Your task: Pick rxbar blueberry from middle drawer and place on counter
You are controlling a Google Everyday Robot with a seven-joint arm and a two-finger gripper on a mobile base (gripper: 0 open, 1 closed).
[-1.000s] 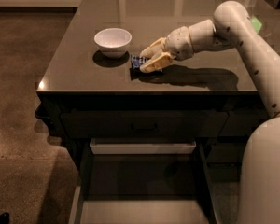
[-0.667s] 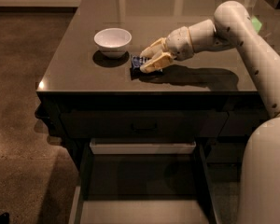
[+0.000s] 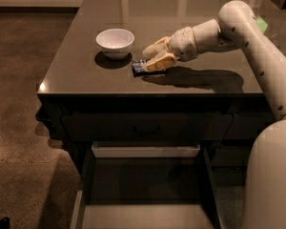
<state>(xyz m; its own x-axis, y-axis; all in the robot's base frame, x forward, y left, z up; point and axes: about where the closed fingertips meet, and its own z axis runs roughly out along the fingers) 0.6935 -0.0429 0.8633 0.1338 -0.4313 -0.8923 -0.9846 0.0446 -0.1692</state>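
Gripper (image 3: 147,59) low over the desk (image 3: 86,75), right of the white bowl (image 3: 115,40); arm (image 3: 243,32) reaches in from the right

Fingers (image 3: 157,46) parted, a gap showing between upper and lower

rxbar blueberry (image 3: 138,67) lies flat on the desk, just beside the bowl's shadow; long axis roughly left-right in view, left end free, right end hidden under the lower finger

middle drawer (image 3: 145,151) stands pulled out below the desk front

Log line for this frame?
gripper: at bar | bar: on counter, beside bowl | drawer: open
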